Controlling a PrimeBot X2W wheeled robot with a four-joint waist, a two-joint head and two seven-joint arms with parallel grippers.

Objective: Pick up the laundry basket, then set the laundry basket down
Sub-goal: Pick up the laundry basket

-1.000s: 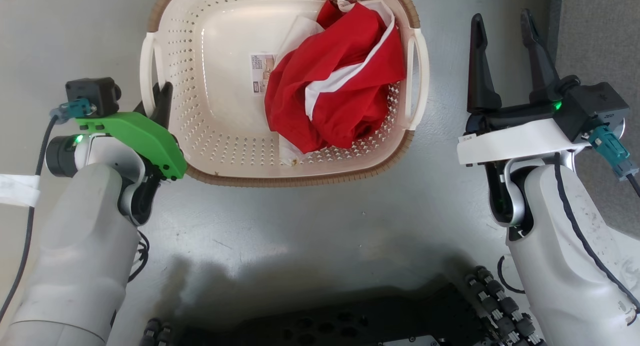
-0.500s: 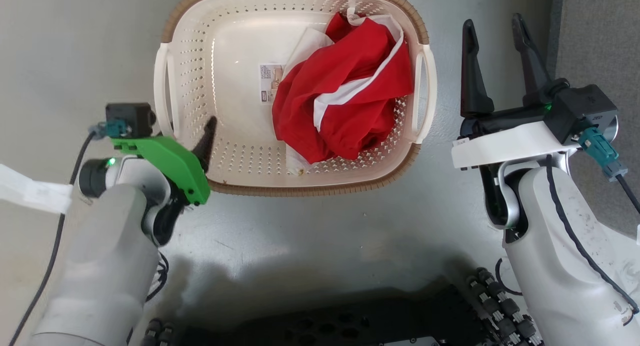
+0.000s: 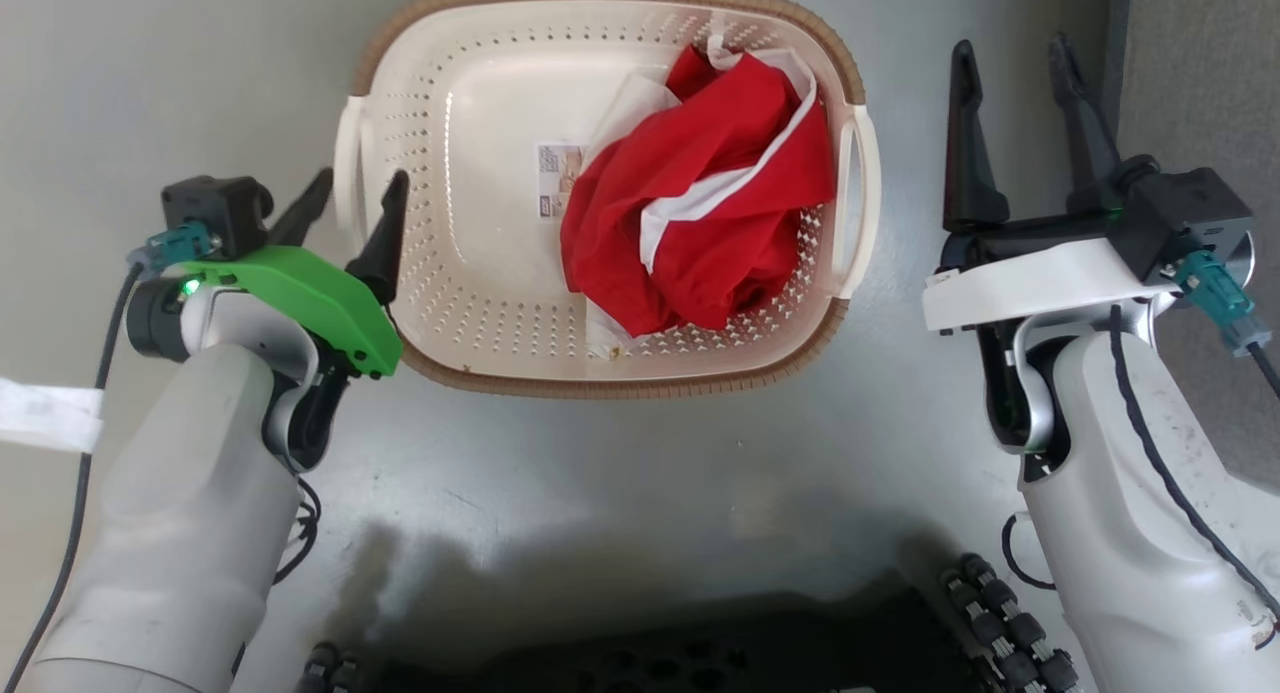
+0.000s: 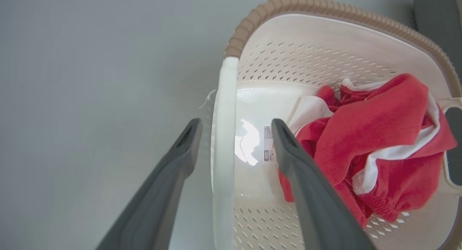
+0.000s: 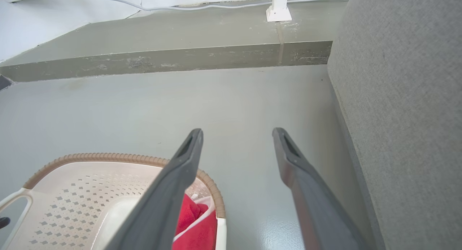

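The laundry basket is cream-white and perforated with a brown rim, and it sits on the grey floor with a red and white garment inside. My left gripper is open, one finger outside and one inside the basket's left handle. In the left wrist view that white handle runs between the fingers of the left gripper, touching neither, and the basket's rim curves beyond. My right gripper is open over bare floor, right of the right handle and apart from it. The right wrist view shows the right gripper with the basket at lower left.
A grey upholstered surface rises close on the right gripper's right side, also visible in the head view. A low step with a white cable runs across the floor ahead. My dark base lies along the bottom edge.
My left gripper has gone from closed on the left handle to open with its fingers astride it. The basket shows lower and further right as the picture shifts. The right gripper stays open.
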